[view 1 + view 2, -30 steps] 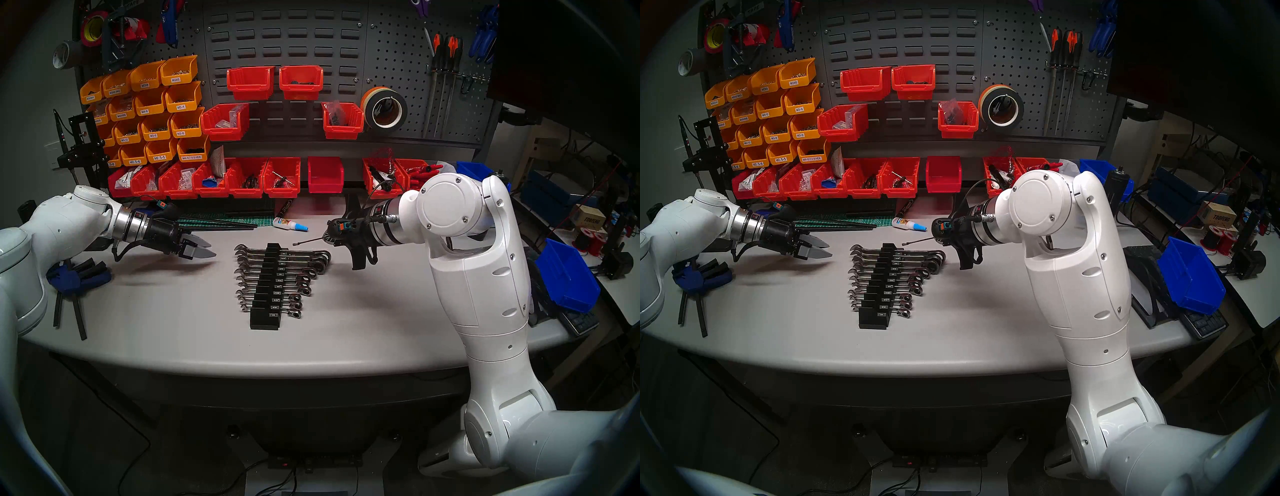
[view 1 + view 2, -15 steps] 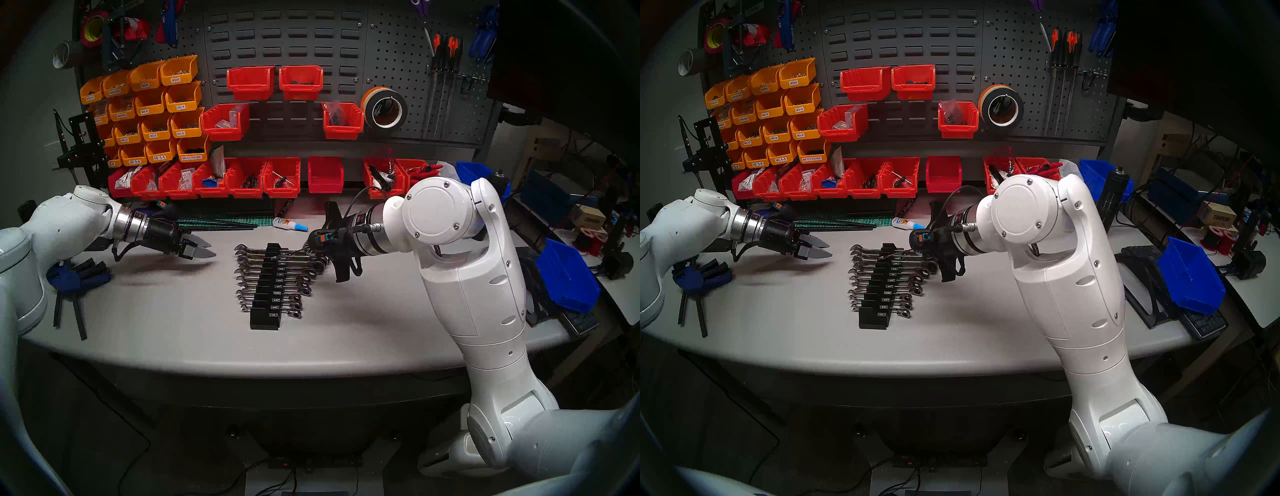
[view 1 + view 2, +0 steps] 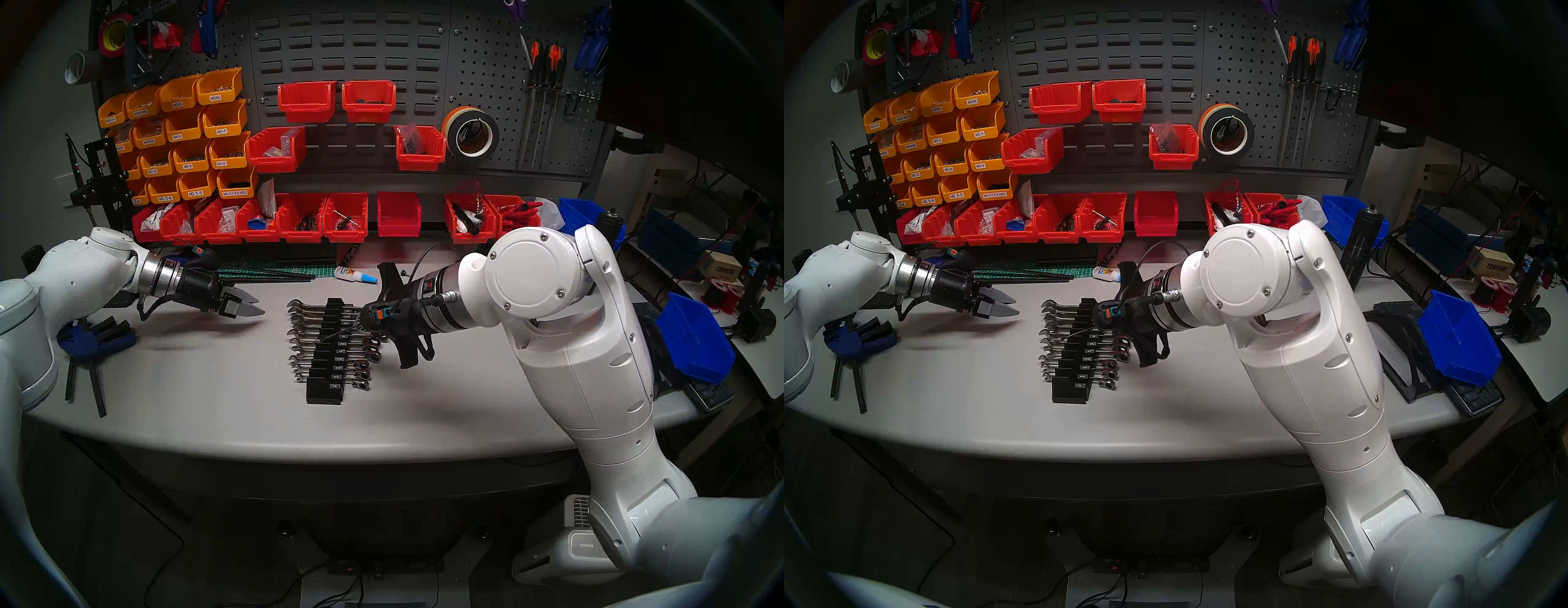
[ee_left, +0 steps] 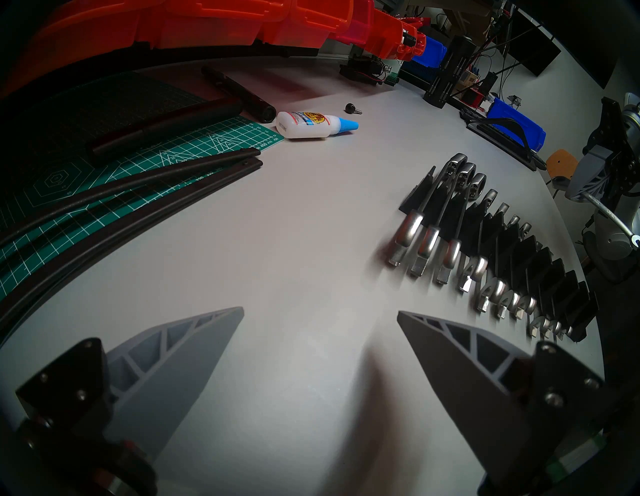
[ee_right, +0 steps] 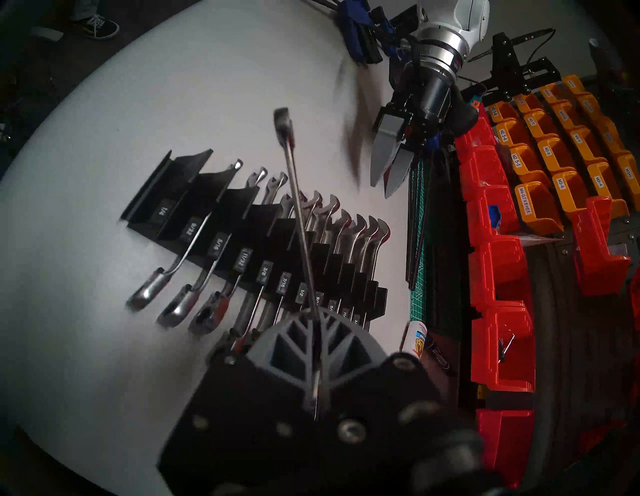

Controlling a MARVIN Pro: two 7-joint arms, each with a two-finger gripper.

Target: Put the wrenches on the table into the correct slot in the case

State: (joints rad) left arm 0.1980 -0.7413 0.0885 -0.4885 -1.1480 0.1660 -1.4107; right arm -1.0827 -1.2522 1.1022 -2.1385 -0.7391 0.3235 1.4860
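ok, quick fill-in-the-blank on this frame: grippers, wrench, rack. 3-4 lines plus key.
1. The slim wrench is clamped in the ____ gripper.
2. The left gripper hangs over bare table with its jaws ____.
3. The nearest slot of the black rack, the one with no wrench in it, is labelled ____.
4. The glue bottle on the table has a ____ cap.

Missing words: right; open; 1/4; blue

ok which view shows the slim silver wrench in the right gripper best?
Right wrist: the slim silver wrench runs full length from the shut right gripper over the black rack. Head views show a thin sliver; left wrist just the shaft and free end.
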